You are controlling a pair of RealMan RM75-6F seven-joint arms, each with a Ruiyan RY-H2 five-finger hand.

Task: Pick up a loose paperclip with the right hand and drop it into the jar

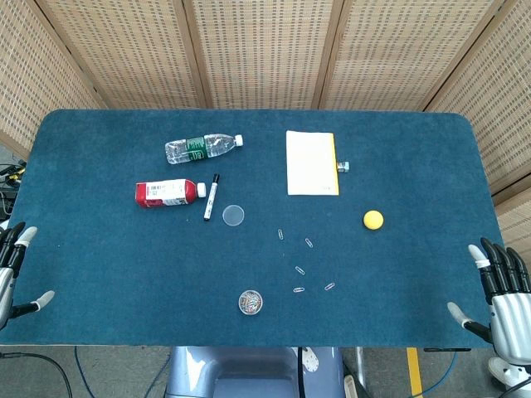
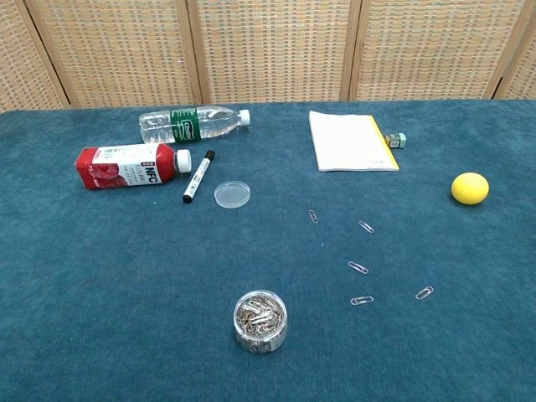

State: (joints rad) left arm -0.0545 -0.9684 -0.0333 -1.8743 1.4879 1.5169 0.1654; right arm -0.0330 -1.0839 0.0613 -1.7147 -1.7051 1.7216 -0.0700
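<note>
**Paperclips wait on the blue table**

Blue cloth covers the table point(image 1: 99, 249), and woven screens stand behind it.

Closest to the robot sits the little jar point(image 2: 260, 321). It is open on top and already full of clips. Just past it lie five loose paperclips. The nearest two are the middle clip point(image 2: 362, 300) and the right clip point(image 2: 425, 292). They lie to the right of the jar, flat on the cloth. The right clip is tilted, with its long side pointing up and to the right.

The right hand point(image 1: 498, 290) hovers over the right edge of the table. Its fingers are spread apart and hold nothing. The left hand point(image 1: 15, 269) hovers over the left edge, also spread and empty. The right hand is nearer to the clips, I think. They lie to its left and a bit farther in, so it must reach that way. No clip has been picked up yet.

Farther back are a round clear lid point(image 2: 232, 193), a black marker point(image 2: 198, 177) and a red bottle point(image 2: 130, 165). Then come a water bottle point(image 2: 193, 123), a notepad point(image 2: 352, 141) and a yellow ball point(image 2: 470, 188).

Only the head view shows the hands. The chest view shows the clips much bigger and clearer.
</note>
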